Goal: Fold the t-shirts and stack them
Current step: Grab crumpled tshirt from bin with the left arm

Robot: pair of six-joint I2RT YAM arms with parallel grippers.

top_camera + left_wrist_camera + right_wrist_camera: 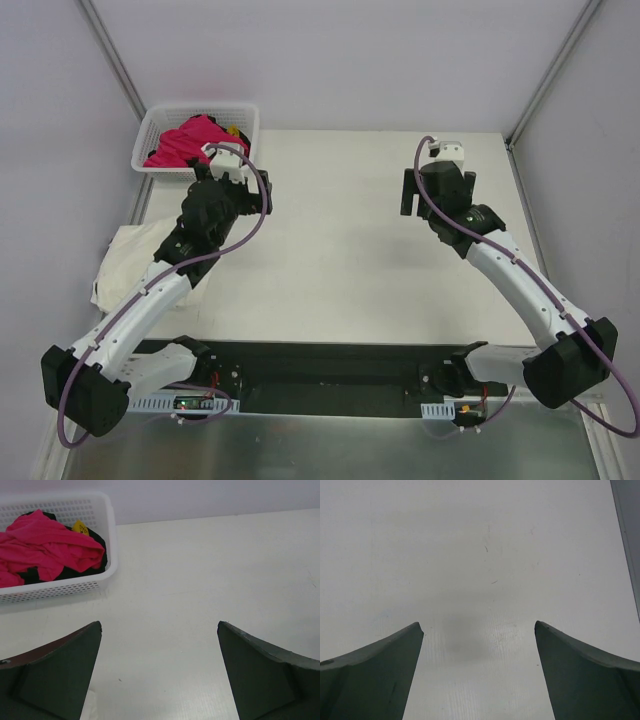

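Here's the left gripper (159,625), hanging just off the near right corner of the white lattice basket (107,530), its two dark fingers spread wide with nothing but bare table (340,230) between them; inside the basket the magenta-red t-shirt (45,550) sits crumpled in a heap, filling most of it, with some dark cloth (97,564) tucked beneath it and a small yellow scrap (79,527) peeking out near the back wall (what that scrap belongs to, I can't make out); over at the table's left edge the cream-white t-shirt (130,255) lies rumpled, part of it hidden under the left arm (150,300), nearer to us than the basket and not touching it as far as the overhead view shows; now across to the other side, the right gripper (477,625) is out over the right half of the table, well apart from both shirts, its jaws likewise splayed wide and holding nothing; beneath it only the pale tabletop with a few faint scuffs and the soft shadow of the tool; the two arms reach out from the near edge, the left one angled toward the basket corner, the right one bent toward the far right of the table; neither gripper touches any cloth.
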